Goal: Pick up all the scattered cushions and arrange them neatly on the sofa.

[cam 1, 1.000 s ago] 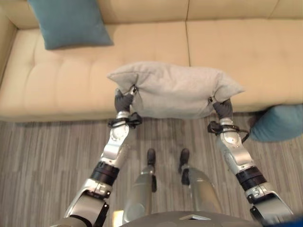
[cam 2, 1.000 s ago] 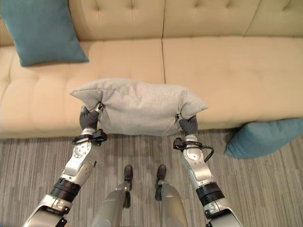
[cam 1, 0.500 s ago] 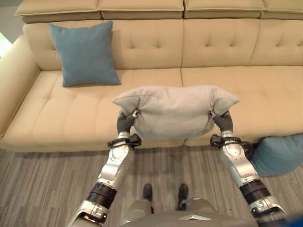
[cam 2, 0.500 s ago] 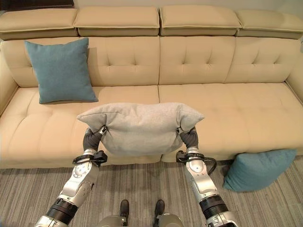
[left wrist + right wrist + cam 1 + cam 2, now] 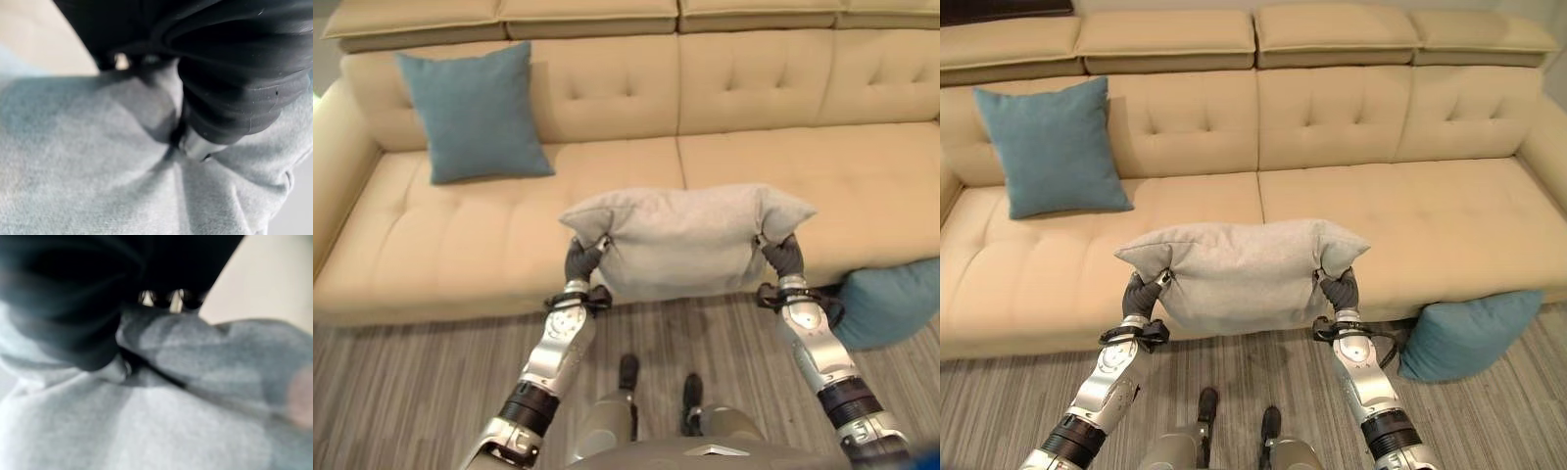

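While the left hand and right hand pinch its two ends, the grey cushion hangs over the beige sofa seat's front edge; one teal cushion leans against the backrest, another teal cushion on the floor touches the sofa base.

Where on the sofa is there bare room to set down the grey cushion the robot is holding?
The sofa seat is bare from beside the upright blue cushion to its far right end. The grey cushion, gripped by left hand and right hand, hangs before the middle. Another blue cushion crowds the floor at right.
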